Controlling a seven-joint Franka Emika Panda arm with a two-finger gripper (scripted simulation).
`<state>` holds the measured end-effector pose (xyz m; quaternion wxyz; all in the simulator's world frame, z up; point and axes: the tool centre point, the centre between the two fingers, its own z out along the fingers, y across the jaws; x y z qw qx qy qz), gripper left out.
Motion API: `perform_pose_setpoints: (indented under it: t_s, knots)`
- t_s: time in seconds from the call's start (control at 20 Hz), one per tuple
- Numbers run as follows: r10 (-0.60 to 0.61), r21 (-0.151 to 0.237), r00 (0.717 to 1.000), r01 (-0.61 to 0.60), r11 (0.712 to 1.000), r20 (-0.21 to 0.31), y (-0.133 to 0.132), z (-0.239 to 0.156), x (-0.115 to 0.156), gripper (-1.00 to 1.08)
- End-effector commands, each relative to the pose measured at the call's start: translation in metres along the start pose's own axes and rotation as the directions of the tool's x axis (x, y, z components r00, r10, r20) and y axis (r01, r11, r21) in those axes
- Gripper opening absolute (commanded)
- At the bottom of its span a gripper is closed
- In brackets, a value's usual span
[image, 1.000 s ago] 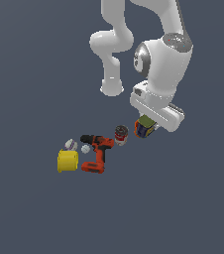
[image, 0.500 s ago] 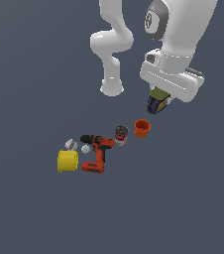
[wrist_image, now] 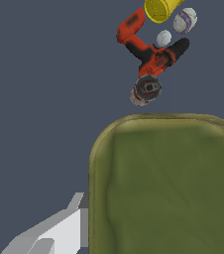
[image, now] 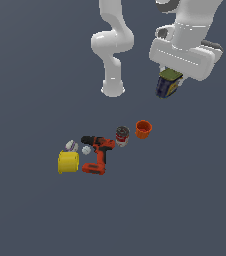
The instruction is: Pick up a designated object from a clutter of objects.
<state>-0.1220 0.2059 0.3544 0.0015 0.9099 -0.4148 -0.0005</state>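
Note:
My gripper (image: 170, 76) is shut on the designated tin (image: 167, 87), which has an olive-green top, dark blue sides and yellow trim. It holds the tin high above the floor, apart from the clutter. In the wrist view the tin's olive top (wrist_image: 166, 188) fills the near part, with one grey finger (wrist_image: 59, 230) beside it. The clutter lies below: orange cup (image: 143, 129), red-labelled can (image: 122, 136), red-black drill (image: 98, 152), yellow cylinder (image: 68, 162) and whitish bits (image: 72, 146). The cup is hidden in the wrist view.
The arm's white base (image: 113, 89) stands behind the clutter on the dark grey floor. The wrist view shows the can (wrist_image: 146, 90), drill (wrist_image: 148, 49), yellow cylinder (wrist_image: 161, 9) and a whitish ball (wrist_image: 185, 20).
My gripper has risen with the tin, up and toward the exterior view's right. The orange cup, covered a second ago, now shows. The clutter has not moved.

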Motion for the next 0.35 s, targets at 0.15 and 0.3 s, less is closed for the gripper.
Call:
perform_pose_setpoints:
  t_s: [0.15,0.3]
  knots:
    - [0.001,0.003,1.0,-0.001,1.0,0.0,0.0008,-0.0133,-0.0076,-1.0]
    - [0.001,0.003,1.0,-0.001,1.0,0.0,0.0001,-0.0134,-0.0073,-1.0]
